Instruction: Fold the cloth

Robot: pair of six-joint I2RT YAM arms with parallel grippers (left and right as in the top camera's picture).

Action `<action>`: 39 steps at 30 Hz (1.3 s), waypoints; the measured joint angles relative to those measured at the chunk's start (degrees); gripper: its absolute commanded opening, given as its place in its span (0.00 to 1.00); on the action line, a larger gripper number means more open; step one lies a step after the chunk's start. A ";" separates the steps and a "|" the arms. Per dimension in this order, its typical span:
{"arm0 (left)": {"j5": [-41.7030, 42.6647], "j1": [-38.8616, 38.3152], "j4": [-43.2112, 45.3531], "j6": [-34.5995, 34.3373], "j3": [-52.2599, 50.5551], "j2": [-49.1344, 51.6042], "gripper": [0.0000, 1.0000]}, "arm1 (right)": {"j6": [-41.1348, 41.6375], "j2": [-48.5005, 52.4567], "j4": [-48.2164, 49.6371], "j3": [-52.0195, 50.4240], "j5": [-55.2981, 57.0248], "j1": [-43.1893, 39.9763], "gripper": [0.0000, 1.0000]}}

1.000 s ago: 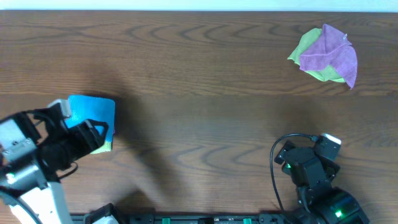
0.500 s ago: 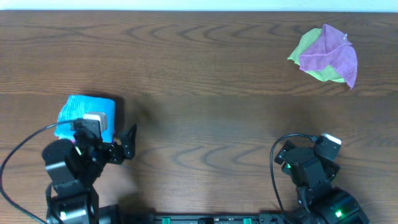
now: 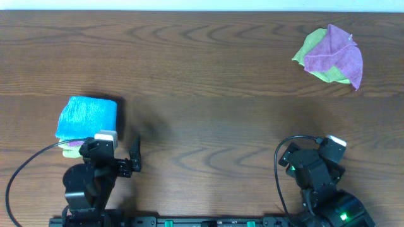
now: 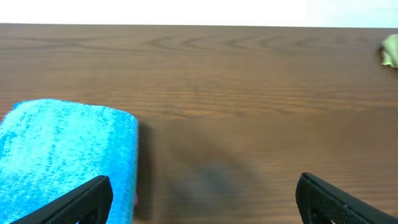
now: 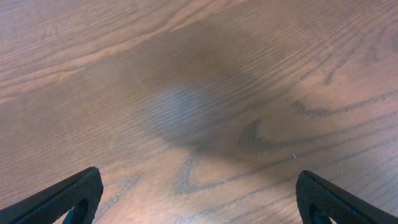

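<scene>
Your left hand (image 4: pixel 202 202) hangs wide open and empty; the bright blue fuzzy microfibre cloth (image 3: pixel 87 118) lies folded on the wooden desk (image 3: pixel 208 75), just ahead, leftward. Your right hand (image 5: pixel 199 199), open too, sits well apart.

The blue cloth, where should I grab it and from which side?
The cloth lies folded flat, so probably pinch its thick right-hand edge, coming down from above over the table beside it. That edge has nothing against it, and the open left gripper sits nearest.
</scene>
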 measured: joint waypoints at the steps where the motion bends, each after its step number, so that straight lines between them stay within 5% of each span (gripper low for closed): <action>1: -0.68 -0.26 -0.02 0.00 -0.50 -0.68 0.95 | 0.00 0.00 0.04 0.00 0.02 0.00 0.99; 16: -8.52 -1.97 -0.04 0.02 -10.97 -9.64 0.95 | 0.00 0.00 0.02 0.00 0.02 0.00 0.99; 39: -14.73 -1.97 0.17 0.70 -11.63 -11.63 0.95 | 0.00 0.00 0.00 0.00 0.02 0.00 0.99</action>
